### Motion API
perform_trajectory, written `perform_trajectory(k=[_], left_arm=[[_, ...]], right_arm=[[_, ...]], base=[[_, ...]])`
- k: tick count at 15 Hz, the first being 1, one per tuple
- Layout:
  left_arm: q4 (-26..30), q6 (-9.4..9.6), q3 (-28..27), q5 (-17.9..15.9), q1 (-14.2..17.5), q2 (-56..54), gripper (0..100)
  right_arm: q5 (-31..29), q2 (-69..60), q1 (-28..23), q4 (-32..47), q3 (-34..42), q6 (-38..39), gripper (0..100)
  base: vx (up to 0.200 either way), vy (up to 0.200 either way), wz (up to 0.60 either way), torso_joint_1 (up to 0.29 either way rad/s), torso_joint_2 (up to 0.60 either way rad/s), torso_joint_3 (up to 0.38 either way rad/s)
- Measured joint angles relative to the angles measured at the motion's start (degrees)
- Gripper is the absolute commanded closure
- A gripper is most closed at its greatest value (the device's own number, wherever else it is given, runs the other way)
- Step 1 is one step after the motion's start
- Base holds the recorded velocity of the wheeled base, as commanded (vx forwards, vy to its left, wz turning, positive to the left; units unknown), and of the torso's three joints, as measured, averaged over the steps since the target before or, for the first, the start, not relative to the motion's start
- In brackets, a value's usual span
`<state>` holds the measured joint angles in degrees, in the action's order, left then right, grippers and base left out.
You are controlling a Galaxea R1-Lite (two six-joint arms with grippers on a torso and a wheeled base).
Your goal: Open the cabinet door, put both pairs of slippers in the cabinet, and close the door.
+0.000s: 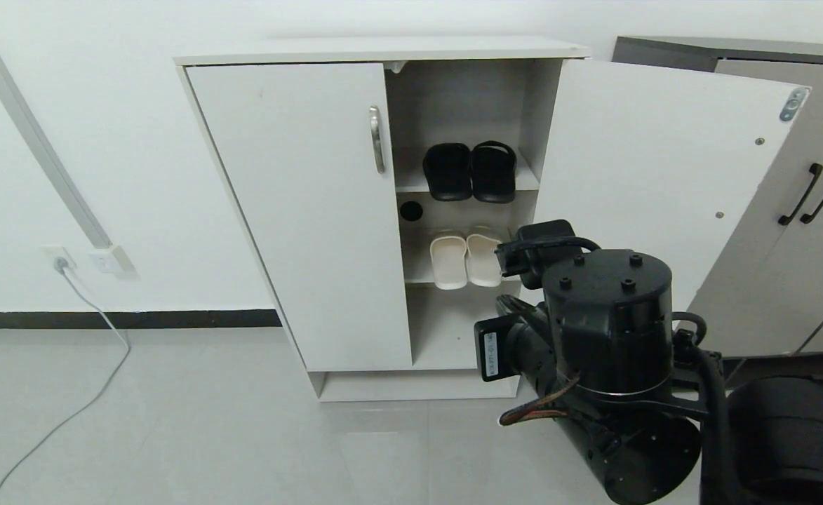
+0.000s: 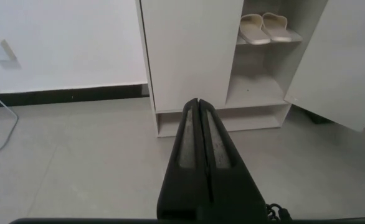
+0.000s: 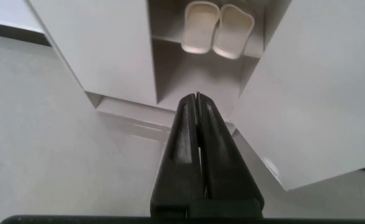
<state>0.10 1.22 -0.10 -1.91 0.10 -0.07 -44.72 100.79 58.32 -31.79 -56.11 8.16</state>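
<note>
Both pairs lie inside the white wooden cabinet [image 1: 383, 50]: the black rubber slippers [image 1: 469, 172] on the upper shelf, the cream rubber slippers [image 1: 457, 261] below; the open white door [image 1: 650, 175] stands swung to your right, nearest the right gripper [image 3: 197, 98]; its fingers are pressed together, empty, like those of the left gripper [image 2: 198, 102]; the head view gives you the door's free edge.

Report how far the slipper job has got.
Done: the right door stands open, black slippers sit on the upper shelf, white slippers on the shelf below. In hand: nothing; both arms' jaws are shut and empty. Left: close the door.
</note>
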Motion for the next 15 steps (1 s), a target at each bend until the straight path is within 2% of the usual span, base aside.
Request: perform_trajectory(k=[13, 15], left_arm=[[0.0, 0.01, 0.0, 0.0, 0.0, 0.0, 100], [0.0, 0.0, 0.0, 0.0, -0.1, 0.0, 100]], right_arm=[[-0.1, 0.4, 0.0, 0.2, 0.0, -0.1, 100], [-0.1, 0.5, 0.0, 0.1, 0.1, -0.4, 100]], base=[[0.0, 0.0, 0.0, 0.0, 0.0, 0.0], [0.0, 0.0, 0.0, 0.007, -0.22, -0.266]])
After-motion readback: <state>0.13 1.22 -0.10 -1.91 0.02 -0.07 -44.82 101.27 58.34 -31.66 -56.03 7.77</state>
